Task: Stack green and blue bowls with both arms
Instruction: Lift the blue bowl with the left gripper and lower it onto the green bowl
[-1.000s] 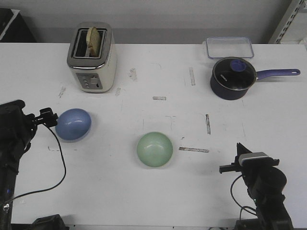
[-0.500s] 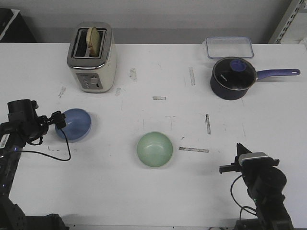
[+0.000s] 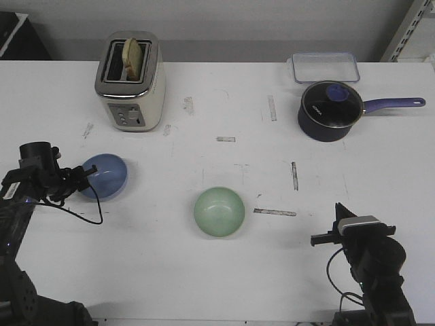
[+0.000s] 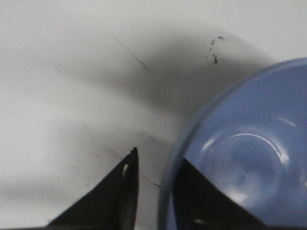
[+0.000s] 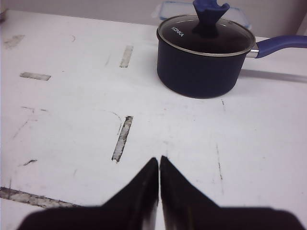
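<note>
The periwinkle blue bowl (image 3: 109, 175) sits at the left of the white table, tilted a little. The pale mint green bowl (image 3: 219, 212) sits upright near the middle. My left gripper (image 3: 86, 172) is open at the blue bowl's left rim. In the left wrist view the gripper (image 4: 158, 158) straddles the rim of the blue bowl (image 4: 249, 167): one finger is inside the bowl, the other outside with a gap to the rim. My right gripper (image 3: 338, 212) is shut and empty at the front right, far from both bowls; its closed tips also show in the right wrist view (image 5: 159, 159).
A cream toaster (image 3: 130, 81) with bread stands at the back left. A dark blue saucepan (image 3: 329, 111) with a glass lid stands at the back right, also in the right wrist view (image 5: 206, 57). A clear container (image 3: 325, 66) lies behind it.
My left arm has swung in and lowered, bringing its gripper from beside the blue bowl onto its left rim. The right arm and the green bowl have not moved.
</note>
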Robot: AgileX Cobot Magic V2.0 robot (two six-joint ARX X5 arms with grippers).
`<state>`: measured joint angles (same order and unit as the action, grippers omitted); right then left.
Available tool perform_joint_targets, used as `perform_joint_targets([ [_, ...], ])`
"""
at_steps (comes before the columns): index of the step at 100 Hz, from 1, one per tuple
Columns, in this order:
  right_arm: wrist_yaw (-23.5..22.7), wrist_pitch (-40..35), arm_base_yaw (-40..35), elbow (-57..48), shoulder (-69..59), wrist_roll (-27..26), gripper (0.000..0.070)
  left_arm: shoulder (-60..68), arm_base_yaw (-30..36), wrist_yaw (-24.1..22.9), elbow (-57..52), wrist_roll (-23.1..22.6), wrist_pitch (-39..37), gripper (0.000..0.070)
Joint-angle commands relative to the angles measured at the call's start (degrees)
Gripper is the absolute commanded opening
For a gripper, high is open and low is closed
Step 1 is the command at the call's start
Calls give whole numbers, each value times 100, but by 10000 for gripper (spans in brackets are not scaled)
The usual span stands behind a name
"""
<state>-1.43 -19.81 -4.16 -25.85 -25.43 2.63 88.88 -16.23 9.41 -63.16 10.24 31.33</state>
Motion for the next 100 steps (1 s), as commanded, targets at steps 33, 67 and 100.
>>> perform_joint_targets([
  [33,0,52,-11,-35,-15,42,0,-457,-13,151,-223,39,94,0],
  [67,-2,55,-11,-35,-17,39,0,-1989,1263,1224,-590,144,437,0],
  [100,-4,55,-11,-35,-15,37,0,-2026,4124,468,-588,741,190,0],
])
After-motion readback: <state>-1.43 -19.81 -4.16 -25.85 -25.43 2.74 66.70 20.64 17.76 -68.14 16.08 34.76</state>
